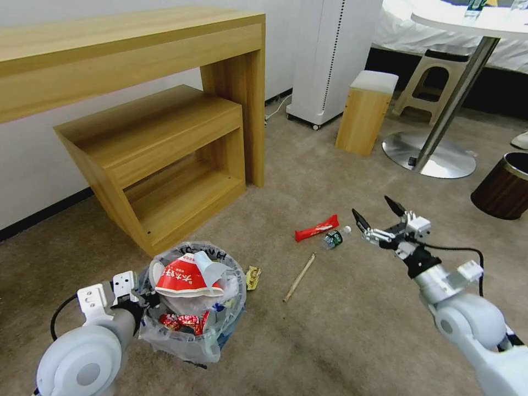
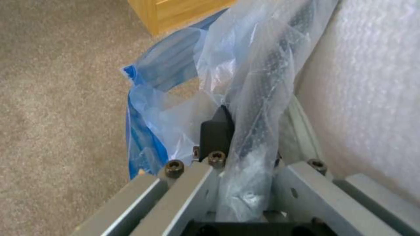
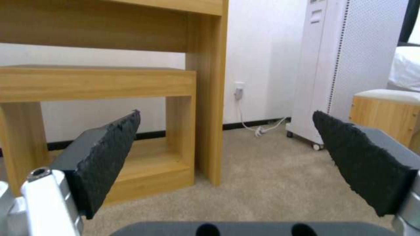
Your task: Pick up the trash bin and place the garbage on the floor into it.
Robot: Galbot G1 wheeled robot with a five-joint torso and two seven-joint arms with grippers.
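The trash bin (image 1: 193, 322) is at the lower left, lined with a crinkly clear bag and holding a red-white paper cup (image 1: 184, 275) and red wrappers. My left gripper (image 1: 146, 300) is shut on its left rim; in the left wrist view a black finger (image 2: 216, 131) presses the bag against the dark rim (image 2: 280, 72). Garbage lies on the floor (image 1: 357, 319): a red wrapper (image 1: 316, 227), a small bottle (image 1: 334, 237), a wooden stick (image 1: 299, 277) and a small packet (image 1: 253, 276) beside the bin. My right gripper (image 1: 377, 214) hangs open just right of the bottle, its pads (image 3: 109, 154) holding nothing.
A wooden desk with a lower shelf unit (image 1: 165, 143) stands behind the bin. Farther back are a white appliance (image 1: 330, 55), a wooden stool (image 1: 366, 110) and a round table's metal base (image 1: 429, 157). A dark brown bin (image 1: 503, 187) is at the right edge.
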